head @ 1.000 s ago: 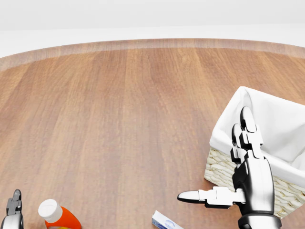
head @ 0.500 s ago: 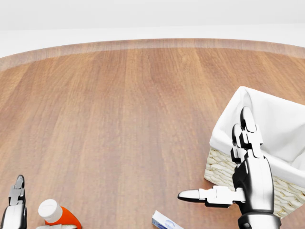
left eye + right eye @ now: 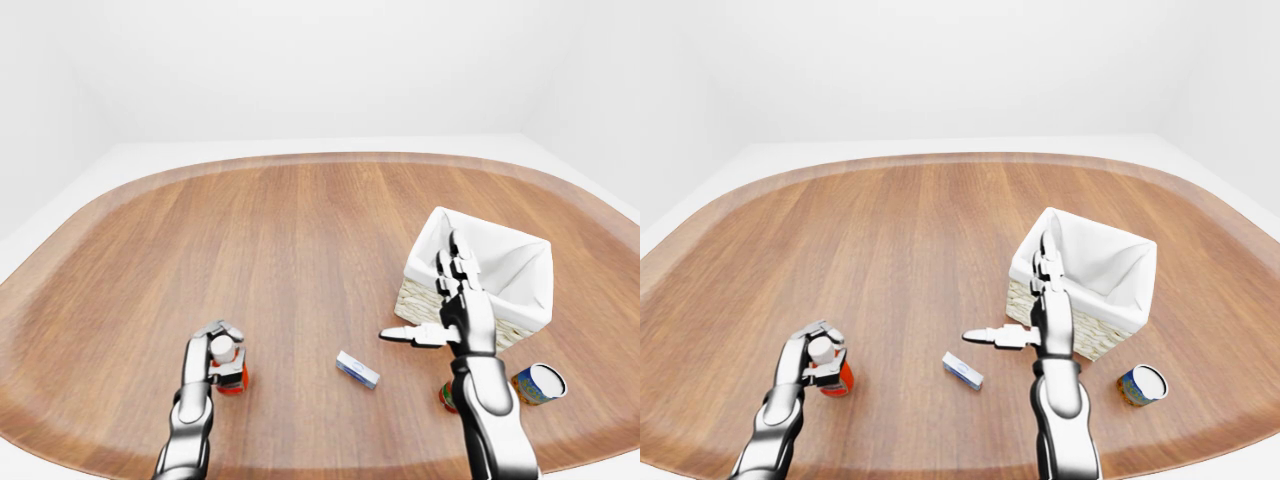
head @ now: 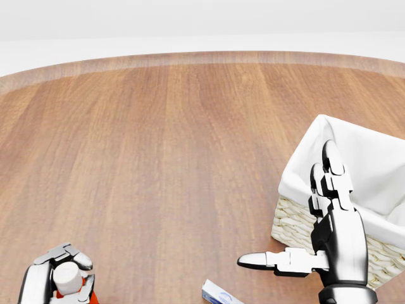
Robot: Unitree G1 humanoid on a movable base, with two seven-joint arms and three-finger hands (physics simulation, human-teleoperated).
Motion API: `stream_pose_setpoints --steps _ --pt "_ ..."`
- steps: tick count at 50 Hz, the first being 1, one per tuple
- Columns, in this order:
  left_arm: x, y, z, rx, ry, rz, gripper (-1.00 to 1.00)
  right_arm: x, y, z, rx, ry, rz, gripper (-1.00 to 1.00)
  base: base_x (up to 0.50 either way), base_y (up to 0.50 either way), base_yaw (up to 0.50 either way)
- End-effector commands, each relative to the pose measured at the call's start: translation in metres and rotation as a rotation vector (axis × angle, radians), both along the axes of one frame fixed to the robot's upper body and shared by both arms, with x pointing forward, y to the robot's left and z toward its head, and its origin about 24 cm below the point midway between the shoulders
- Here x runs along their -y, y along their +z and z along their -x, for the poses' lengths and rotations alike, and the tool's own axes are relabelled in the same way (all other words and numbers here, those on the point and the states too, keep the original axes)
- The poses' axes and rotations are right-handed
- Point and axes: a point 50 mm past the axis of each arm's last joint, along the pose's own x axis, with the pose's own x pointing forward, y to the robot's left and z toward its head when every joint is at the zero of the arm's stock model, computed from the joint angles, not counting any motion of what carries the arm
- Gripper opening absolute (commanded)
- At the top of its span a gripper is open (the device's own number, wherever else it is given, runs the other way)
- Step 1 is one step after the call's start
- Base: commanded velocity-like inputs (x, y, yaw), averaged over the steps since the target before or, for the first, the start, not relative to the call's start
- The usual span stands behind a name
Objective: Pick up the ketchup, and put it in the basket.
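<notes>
At the bottom left of the left-eye view, the left hand [image 3: 216,352] reaches up from the near edge of the wooden desk [image 3: 280,230] and has its fingers curled round the ketchup [image 3: 830,372], a red bottle with a white cap standing upright on the desk; the fingers wrap its neck and cap, though how tightly they press cannot be told. Right of it lies a small white and blue box [image 3: 357,369], flat on the wood and apart from both hands. The right hand [image 3: 452,305] is raised with its fingers straight and spread, thumb pointing left, holding nothing. Beside its forearm, low in the left-eye view, a can [image 3: 538,383] stands upright. Just beyond the right hand stands the basket [image 3: 1084,268], wicker with a white cloth liner, well apart from the ketchup.
</notes>
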Motion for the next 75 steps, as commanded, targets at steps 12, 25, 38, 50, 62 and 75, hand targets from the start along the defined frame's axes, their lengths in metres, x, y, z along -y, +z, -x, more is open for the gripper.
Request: stream_pose_setpoints --steps 12,25,38,50,62,75 --pt "0.008 0.030 -0.001 0.145 -0.021 0.006 -0.91 -0.002 -0.004 -0.003 -0.009 0.005 0.007 1.00 0.00 0.00 0.00" --pt "0.059 0.108 -0.014 0.484 -0.204 -0.005 -0.93 -0.003 -0.005 -0.003 -0.011 0.005 0.010 1.00 0.00 0.00 0.00" --pt "0.101 0.141 -0.027 0.529 -0.303 0.032 -0.92 -0.004 -0.005 -0.003 -0.013 0.012 0.010 1.00 0.00 0.00 0.00" --pt "0.132 0.156 -0.031 0.592 -0.380 0.058 -0.92 -0.003 -0.003 -0.001 -0.007 0.012 0.006 1.00 0.00 0.00 0.00" --pt "0.171 0.179 -0.021 0.686 -0.497 0.098 -0.92 -0.004 -0.001 0.001 -0.003 0.018 0.004 1.00 0.00 0.00 0.00" --pt "0.204 0.190 -0.006 0.736 -0.589 0.149 -0.92 -0.005 0.002 0.004 0.006 0.025 0.001 1.00 0.00 0.00 0.00"
